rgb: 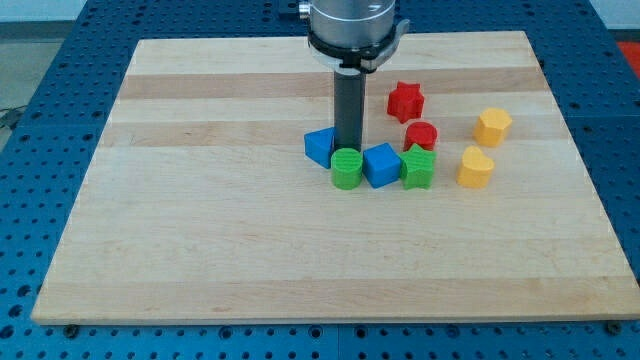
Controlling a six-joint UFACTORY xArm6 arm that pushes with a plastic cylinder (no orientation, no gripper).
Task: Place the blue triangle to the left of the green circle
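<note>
Camera view: my tip (pixel 349 148) comes down near the middle of the pale wooden board (pixel 200 200), its very end partly hidden behind the green circular block (pixel 346 168), so the exact contact point is hard to tell. The rod has no jaws to spread or pinch; it only pushes. The small blue triangular block (pixel 320 146) lies just to the view's left of my tip, touching or nearly touching the rod, and sits up and to the left of the green circle, close against it. It looks like a short blue prism with a slanted face toward the view's left. I judge the triangle needs nudging toward the view's bottom to sit squarely left of the circle, so my tip would have to get above it first. A blue cube-like block (pixel 381 164) and a green star block (pixel 418 168) crowd the circle's right side
</note>
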